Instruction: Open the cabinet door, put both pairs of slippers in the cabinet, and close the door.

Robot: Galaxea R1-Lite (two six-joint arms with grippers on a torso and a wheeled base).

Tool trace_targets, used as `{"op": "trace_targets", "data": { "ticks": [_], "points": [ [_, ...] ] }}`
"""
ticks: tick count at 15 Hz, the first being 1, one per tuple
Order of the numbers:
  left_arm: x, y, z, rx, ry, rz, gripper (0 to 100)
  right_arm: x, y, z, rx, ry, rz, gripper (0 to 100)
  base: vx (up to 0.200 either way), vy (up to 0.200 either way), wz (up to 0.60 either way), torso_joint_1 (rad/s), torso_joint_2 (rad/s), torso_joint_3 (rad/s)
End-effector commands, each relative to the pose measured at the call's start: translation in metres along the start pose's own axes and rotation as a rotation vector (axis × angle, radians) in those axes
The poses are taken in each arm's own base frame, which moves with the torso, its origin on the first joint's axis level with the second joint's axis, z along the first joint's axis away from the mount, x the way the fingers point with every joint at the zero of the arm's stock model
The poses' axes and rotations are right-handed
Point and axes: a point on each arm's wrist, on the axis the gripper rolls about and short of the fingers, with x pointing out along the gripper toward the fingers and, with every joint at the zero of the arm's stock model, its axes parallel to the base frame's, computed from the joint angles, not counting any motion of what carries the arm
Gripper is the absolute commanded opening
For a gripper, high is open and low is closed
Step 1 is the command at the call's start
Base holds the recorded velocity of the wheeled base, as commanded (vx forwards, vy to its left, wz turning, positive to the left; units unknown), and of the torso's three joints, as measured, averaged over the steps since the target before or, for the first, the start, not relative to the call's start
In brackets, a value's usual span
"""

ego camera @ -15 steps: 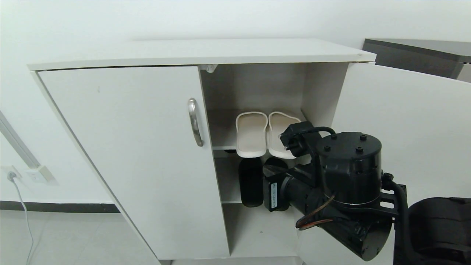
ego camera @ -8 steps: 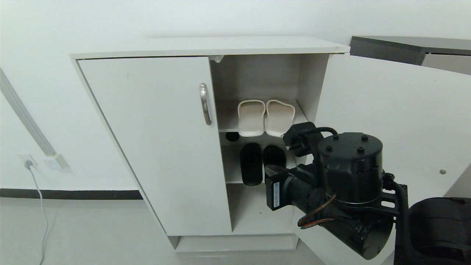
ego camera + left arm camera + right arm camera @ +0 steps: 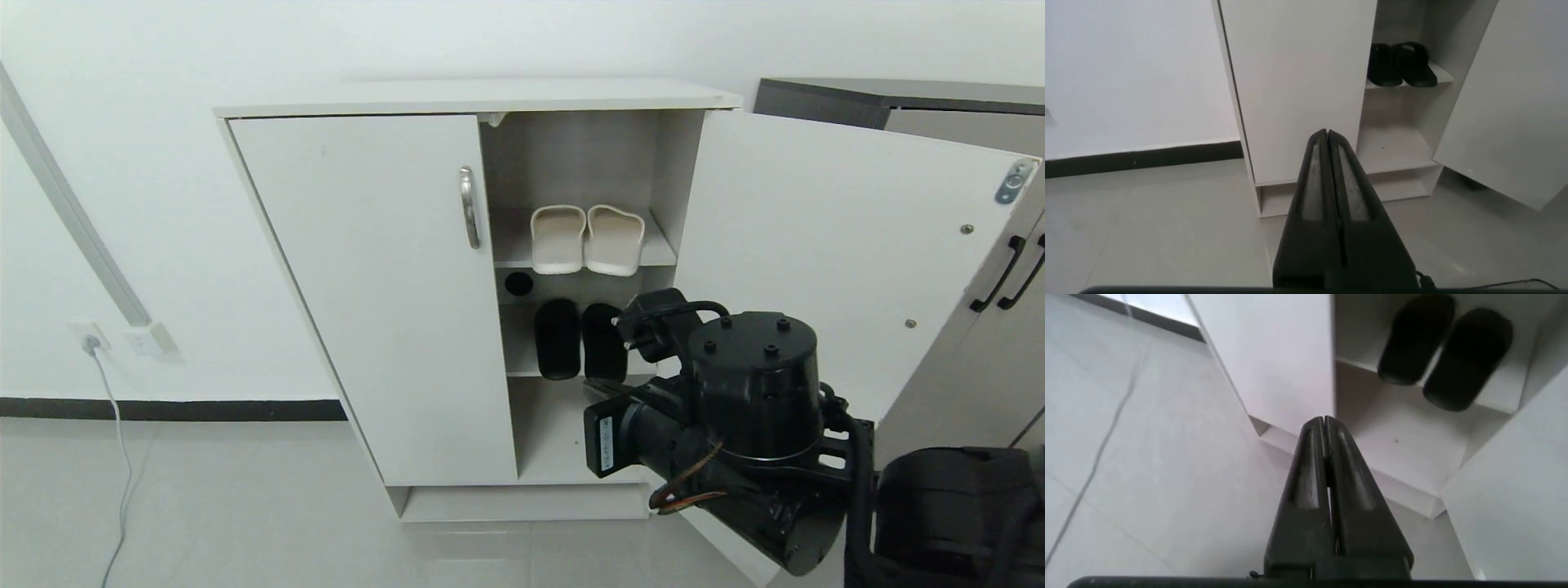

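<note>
Head view: white slippers [image 3: 558,238] are seen on the cabinet's [image 3: 473,96] upper shelf [image 3: 661,253], black slippers [image 3: 559,339] one level below, beside the open right door [image 3: 816,261]. The right hand [image 3: 1327,429] is held low before the black pair, well apart, fingers pressed together, empty. The left hand [image 3: 1327,139] is likewise closed, farther back above the floor [image 3: 1167,220].

Right arm [image 3: 653,433] black, glossy; drum-shaped joint cap [image 3: 751,363] with four screws. Black cable [image 3: 695,306] loops above; reddish-brown wires [image 3: 686,488] below, white label [image 3: 605,446] probably printed. Left hand [image 3: 1326,133], right hand [image 3: 1327,421]: long tapered black fingers.
</note>
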Motion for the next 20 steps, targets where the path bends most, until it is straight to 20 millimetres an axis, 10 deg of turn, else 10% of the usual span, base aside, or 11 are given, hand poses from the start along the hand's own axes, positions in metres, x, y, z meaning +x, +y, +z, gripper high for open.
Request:
{"op": "trace_targets", "data": {
  "ticks": [1, 20],
  "points": [
    [0.000, 0.000, 0.000, 0.000, 0.003, 0.000, 0, 0.009, -0.003, -0.012, -0.023, 0.033, -0.017, 0, 0.000, 0.000, 0.00, 0.000, 0.00, 0.000],
    [0.000, 0.000, 0.000, -0.002, 0.001, 0.000, 0, 0.018, -0.005, -0.029, -0.047, 0.077, -0.040, 0, 0.000, 0.000, 0.00, 0.000, 0.00, 0.000]
  ]
}}
